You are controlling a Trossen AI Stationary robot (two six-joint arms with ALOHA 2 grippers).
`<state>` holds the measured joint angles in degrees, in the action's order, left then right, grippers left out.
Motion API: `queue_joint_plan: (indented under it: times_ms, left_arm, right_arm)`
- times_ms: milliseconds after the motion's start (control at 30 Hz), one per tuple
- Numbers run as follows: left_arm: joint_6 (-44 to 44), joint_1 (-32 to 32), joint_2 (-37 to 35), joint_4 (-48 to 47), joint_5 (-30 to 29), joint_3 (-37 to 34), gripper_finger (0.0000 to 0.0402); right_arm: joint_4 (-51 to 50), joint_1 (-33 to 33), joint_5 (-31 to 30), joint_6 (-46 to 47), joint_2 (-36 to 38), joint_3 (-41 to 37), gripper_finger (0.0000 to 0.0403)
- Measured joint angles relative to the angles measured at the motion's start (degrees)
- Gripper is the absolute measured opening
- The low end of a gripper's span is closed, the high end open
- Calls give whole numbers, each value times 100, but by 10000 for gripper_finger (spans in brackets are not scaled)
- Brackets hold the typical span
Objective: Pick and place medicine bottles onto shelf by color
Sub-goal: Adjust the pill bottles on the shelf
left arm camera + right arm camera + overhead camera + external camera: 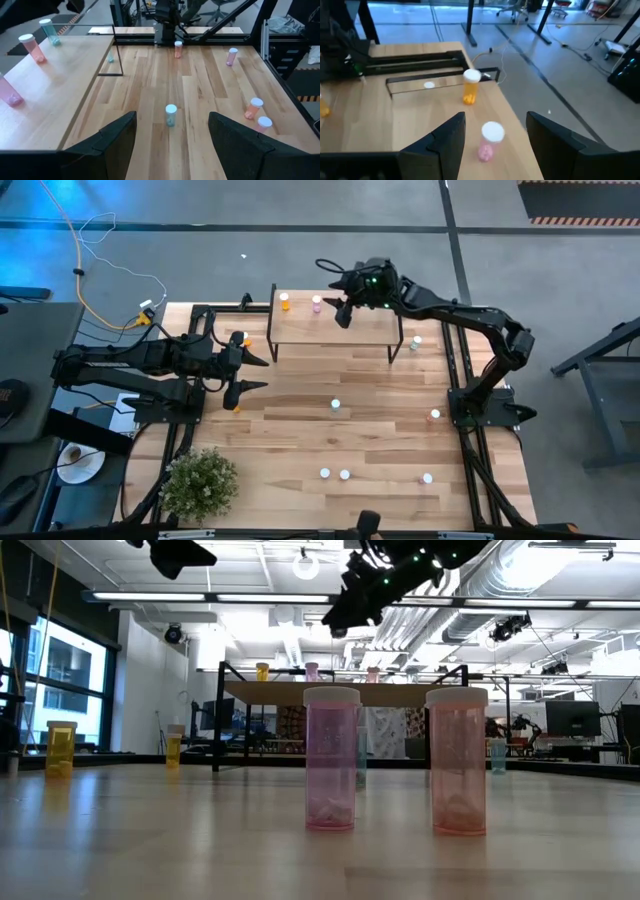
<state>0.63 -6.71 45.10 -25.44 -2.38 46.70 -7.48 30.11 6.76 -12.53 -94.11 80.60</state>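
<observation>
The light-wood shelf stands at the table's far side. An orange bottle and a pink bottle stand upright on it; they also show in the right wrist view as orange and pink. My right gripper hovers open and empty above the shelf, just right of the pink bottle, which stands ahead of its fingers. My left gripper is open and empty over the table's left part, pointing right at a pale green bottle standing on the table.
More bottles stand on the table: one mid-table, two right, three near the front edge, orange ones by the left arm. More bottles stand on the shelf. A potted plant sits front left.
</observation>
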Motion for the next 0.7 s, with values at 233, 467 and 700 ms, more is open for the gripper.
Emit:
queue_joint_plan:
  times_ms: [233,467,700]
  left_arm:
    - [54,1,0,1,-101,0,236]
    - [43,0,0,0,-266,0,236]
    - [4,0,0,-1,-280,0,236]
  right_arm:
    - [-86,112,14,2,-7,482,202]
    - [-825,163,19,170,-105,750,202]
    - [-810,35,37,201,-650,745,202]
